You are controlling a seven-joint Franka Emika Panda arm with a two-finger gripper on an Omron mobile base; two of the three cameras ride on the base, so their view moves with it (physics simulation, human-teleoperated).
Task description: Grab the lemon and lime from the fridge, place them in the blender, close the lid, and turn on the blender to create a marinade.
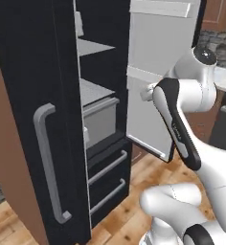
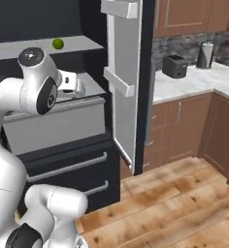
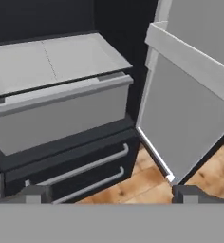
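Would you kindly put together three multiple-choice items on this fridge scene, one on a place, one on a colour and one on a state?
1. Where does the lime sit?
A. On the upper grey shelf inside the fridge
B. On the wooden floor
C. In a white door bin

2. What colour are the two horizontal drawer handles low on the fridge front?
A. Red
B. Grey
C. Green

3. How does the fridge door stand?
A. Shut flat
B. Taken off and lying on the floor
C. Swung open

Answers: 1 A, since the right base view shows the small green ball resting on the upper shelf; 2 B, since the hand view shows both bars pale grey against the black front; 3 C, since the door's pale inner face and its bins show beside the open shelves.
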